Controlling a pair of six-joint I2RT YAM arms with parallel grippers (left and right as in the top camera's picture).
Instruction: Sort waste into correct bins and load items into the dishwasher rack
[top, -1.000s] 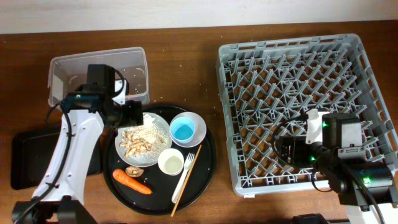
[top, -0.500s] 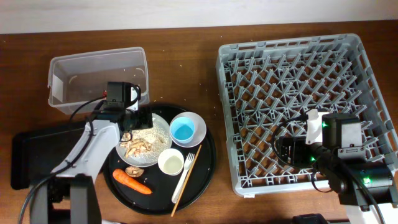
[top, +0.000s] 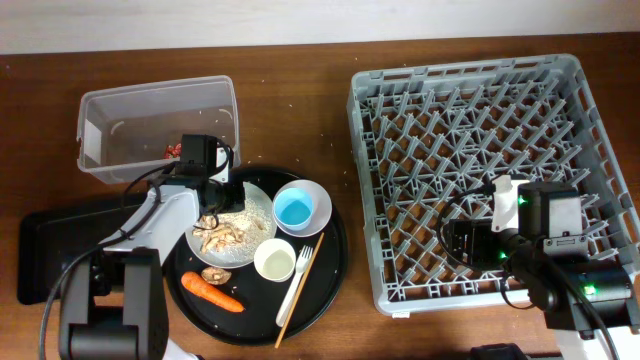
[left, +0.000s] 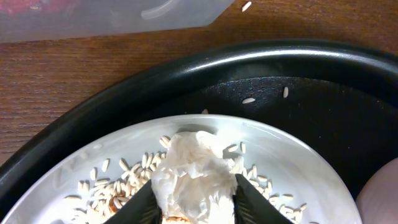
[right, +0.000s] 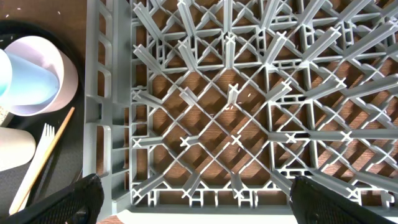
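My left hand (left: 196, 185) clasps the tissue (left: 189, 155) on the plate (left: 292, 165); clinging rice (left: 124, 186) may scatter over the worktop (left: 93, 68).

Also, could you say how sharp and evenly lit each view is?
Overhead: evenly lit, sharp, no strong glare on the dishwasher rack. Left wrist: white tissue crisp, clear tub at the top edge soft, a pale sheen on the round black tray's rim. Right wrist: rack grid sharp, with shadows under it; right gripper fingers dark and soft.
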